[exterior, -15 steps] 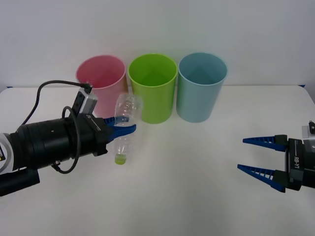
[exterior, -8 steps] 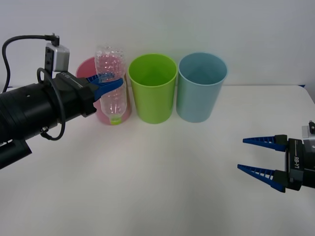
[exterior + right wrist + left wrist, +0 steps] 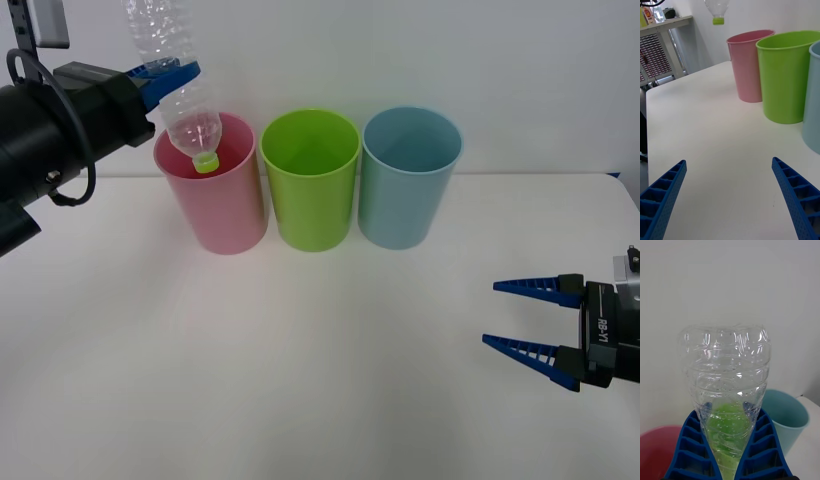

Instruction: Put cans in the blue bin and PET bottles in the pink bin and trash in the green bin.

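Left tool (image 3: 165,78) raised beside the pink bin (image 3: 215,200), clenched around the PET bottle (image 3: 178,70) at mid-body. Bottle inverted and tilted, green cap (image 3: 205,163) pointing down, near the pink bin's rim. Green bin (image 3: 310,180) just beside the pink, blue bin (image 3: 410,178) next along. Right tool (image 3: 522,318) low over the white counter (image 3: 320,350), well apart from the bins, fingers spread, grasping nothing.

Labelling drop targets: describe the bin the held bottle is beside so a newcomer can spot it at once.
Three tall plastic cup-shaped bins stand in a row at the white table's far edge. The pink bin is on the robot's left end, beside the capped clear bottle gripped upside down by the left gripper. Its neighbours are lime-green and light-blue.
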